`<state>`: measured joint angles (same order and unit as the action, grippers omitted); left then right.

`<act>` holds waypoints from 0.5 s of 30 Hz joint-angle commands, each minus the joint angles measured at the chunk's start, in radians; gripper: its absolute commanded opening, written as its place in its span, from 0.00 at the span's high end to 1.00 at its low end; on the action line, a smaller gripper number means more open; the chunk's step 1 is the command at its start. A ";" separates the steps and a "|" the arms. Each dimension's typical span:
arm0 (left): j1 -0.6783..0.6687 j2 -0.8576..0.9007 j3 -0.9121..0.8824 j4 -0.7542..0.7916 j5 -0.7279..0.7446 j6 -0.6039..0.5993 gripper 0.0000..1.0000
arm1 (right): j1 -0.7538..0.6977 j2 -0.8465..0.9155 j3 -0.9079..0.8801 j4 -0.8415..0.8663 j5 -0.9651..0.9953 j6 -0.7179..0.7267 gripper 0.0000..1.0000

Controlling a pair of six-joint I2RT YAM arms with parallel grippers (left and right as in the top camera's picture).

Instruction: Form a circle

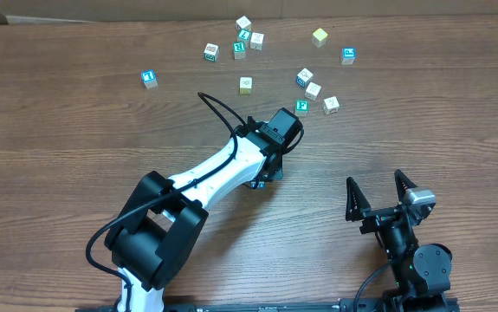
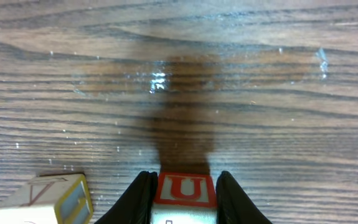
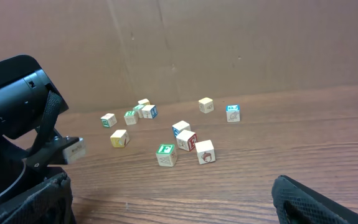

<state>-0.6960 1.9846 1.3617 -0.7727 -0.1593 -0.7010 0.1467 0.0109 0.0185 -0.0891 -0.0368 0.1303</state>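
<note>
Your left tool (image 2: 185, 180) was clenched on a red-lettered U cube (image 2: 185, 190), low over the worktop (image 2: 259, 124). Your right tool (image 1: 374, 178) stood released, near right. Just beyond the left tool, the circle (image 1: 313, 90) was, seemingly, four loosely bunched cubes. You had letting go left.

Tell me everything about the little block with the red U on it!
The U block is a small cube, pale wood by its look. The face toward the left wrist camera has a red frame and a red letter U; the side below is cream. It sits straight between the black fingers of the left pincer, which press its two sides. Its shadow falls on the brown table ahead. Whether it touches the table cannot be seen.
</note>
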 commanded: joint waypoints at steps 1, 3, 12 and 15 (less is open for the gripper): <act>0.014 0.013 -0.006 0.004 -0.086 -0.002 0.78 | 0.004 -0.008 -0.011 0.007 0.009 -0.004 0.00; 0.017 0.013 -0.006 0.010 -0.123 -0.002 0.78 | 0.004 -0.008 -0.011 0.007 0.009 -0.004 0.00; 0.018 0.013 -0.006 0.056 -0.215 -0.002 0.78 | 0.004 -0.008 -0.011 0.007 0.009 -0.004 0.00; 0.018 0.013 -0.006 0.056 -0.233 -0.002 0.78 | 0.004 -0.008 -0.011 0.007 0.009 -0.004 0.00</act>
<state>-0.6849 1.9846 1.3617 -0.7193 -0.3298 -0.7010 0.1463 0.0109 0.0185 -0.0887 -0.0364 0.1303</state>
